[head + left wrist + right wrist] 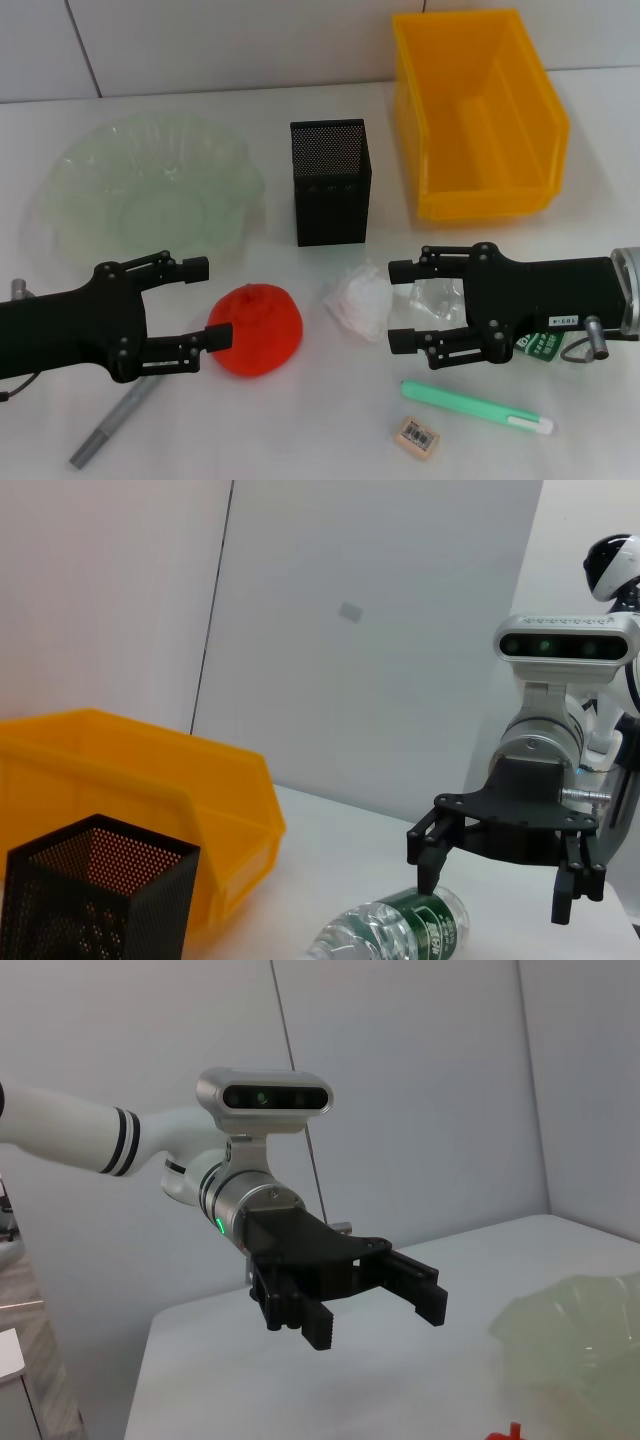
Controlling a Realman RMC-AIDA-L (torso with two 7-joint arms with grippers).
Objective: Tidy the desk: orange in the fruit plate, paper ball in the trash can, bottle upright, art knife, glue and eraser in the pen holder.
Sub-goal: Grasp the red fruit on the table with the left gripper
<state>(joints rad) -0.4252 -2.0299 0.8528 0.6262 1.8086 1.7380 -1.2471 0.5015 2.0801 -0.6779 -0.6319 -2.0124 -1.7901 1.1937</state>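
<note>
The red-orange orange (262,330) lies at the front centre, with my open left gripper (208,302) just left of it and one fingertip at its edge. The white paper ball (357,300) sits right of the orange. My open right gripper (400,306) points at the ball from the right. It hovers over the bottle (441,296), which lies on its side; the left wrist view shows the bottle (402,930) below that gripper (497,885). Behind stand the fruit plate (150,190), pen holder (332,180) and trash can (480,110). The eraser (418,436) lies at the front.
A mint-green and white stick (475,405) lies by the eraser and a grey pen-shaped item (115,425) under my left arm; which is art knife or glue I cannot tell. The right wrist view shows my left gripper (375,1315) and the plate's rim (580,1330).
</note>
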